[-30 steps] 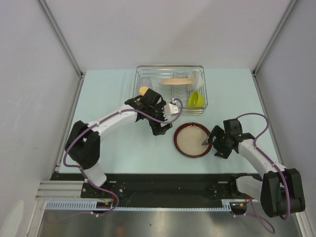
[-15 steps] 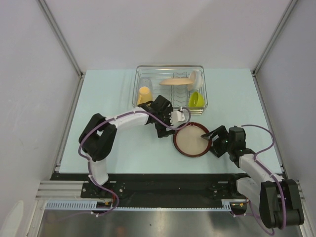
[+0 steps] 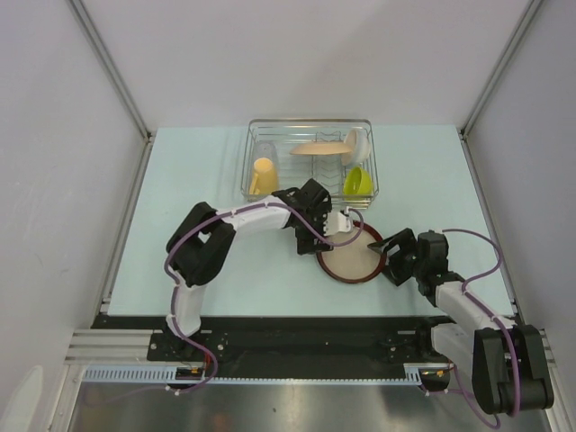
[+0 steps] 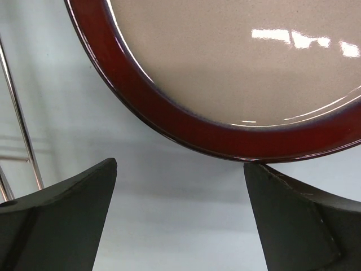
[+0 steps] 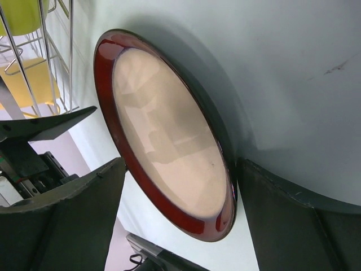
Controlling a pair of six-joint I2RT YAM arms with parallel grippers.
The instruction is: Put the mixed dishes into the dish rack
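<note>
The beige plate with a dark-brown rim lies on the table in front of the dish rack. My left gripper is open and empty at the plate's left edge; the rim shows just ahead of its fingers. My right gripper is open with its jaws either side of the plate's right edge. In the rack are the yellow-orange mug, the lime-green bowl, the wooden plate and the white bowl. A clear glass seems to stand behind the mug.
The rack's chrome wires stand just behind my left gripper. The rack's front edge is close behind the plate. Grey walls enclose the pale table on three sides.
My left gripper has moved right from the mug, now left in the rack, to the plate's left edge. My right gripper has closed in on the plate's right edge.
</note>
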